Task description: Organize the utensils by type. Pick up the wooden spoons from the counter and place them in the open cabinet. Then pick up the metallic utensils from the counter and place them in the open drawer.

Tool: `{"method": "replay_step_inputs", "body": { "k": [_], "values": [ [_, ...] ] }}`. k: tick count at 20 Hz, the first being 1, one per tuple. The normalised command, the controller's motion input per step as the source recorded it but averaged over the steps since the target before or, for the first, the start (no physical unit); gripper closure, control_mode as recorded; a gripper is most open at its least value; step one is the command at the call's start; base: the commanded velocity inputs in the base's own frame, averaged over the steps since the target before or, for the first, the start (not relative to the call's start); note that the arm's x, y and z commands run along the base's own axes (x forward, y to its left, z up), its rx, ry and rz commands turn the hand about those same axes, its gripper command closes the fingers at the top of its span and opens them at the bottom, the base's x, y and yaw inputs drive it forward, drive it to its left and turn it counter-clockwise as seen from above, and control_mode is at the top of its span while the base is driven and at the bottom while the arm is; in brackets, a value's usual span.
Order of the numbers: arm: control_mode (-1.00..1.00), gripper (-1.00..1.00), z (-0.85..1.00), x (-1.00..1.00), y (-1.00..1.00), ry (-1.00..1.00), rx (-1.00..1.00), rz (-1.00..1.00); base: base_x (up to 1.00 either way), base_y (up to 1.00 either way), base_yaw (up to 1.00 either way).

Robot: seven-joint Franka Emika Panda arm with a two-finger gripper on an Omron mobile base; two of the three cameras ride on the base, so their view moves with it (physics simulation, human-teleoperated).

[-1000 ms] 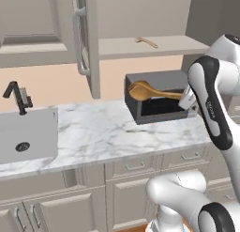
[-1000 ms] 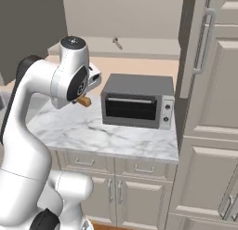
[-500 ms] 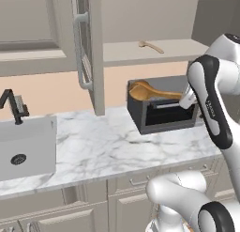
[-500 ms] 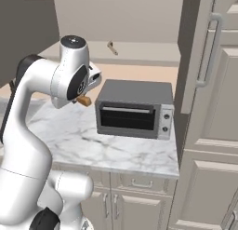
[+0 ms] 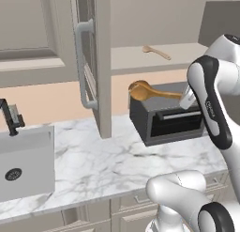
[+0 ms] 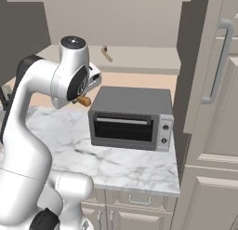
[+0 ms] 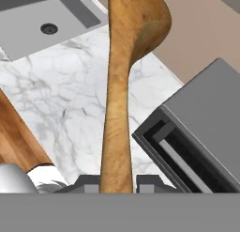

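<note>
My gripper (image 7: pixel 116 181) is shut on the handle of the large orange-brown wooden spoon (image 7: pixel 123 76). In the left base view the gripper (image 5: pixel 185 98) holds that spoon (image 5: pixel 145 91) level in the air above the toaster oven, bowl pointing left. Its handle end (image 6: pixel 83 101) pokes out below the hand in the right base view. The smaller tan wooden spoon (image 5: pixel 157 51) (image 6: pixel 107 53) lies on the shelf of the open cabinet (image 5: pixel 136 61). The white marble counter (image 5: pixel 103 160) lies below. The metallic utensils and the open drawer are out of view.
A grey toaster oven (image 5: pixel 168 123) (image 6: pixel 130 117) stands on the counter under the cabinet. The open cabinet door (image 5: pixel 96 62) hangs left of the shelf. A sink (image 5: pixel 23 160) with a dark faucet (image 5: pixel 10 116) is at the left. A tall cabinet (image 6: pixel 214 108) stands at the right.
The whole scene has shifted and grown larger in both base views, so the base has driven. The arm holds the big wooden spoon in the same pose throughout.
</note>
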Motion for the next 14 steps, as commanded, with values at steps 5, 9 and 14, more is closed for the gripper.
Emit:
{"method": "replay_step_inputs", "body": {
  "k": [5,9,14],
  "values": [
    [1.0,1.0,0.0,0.0,0.0,0.0,0.0,0.0,0.42,0.0,-0.01],
    [1.0,1.0,0.0,0.0,0.0,0.0,0.0,0.0,0.43,0.0,0.0],
    [-1.0,1.0,0.07,0.08,0.0,-0.04,0.0,0.0,0.13,0.0,0.0]
  ]
}}
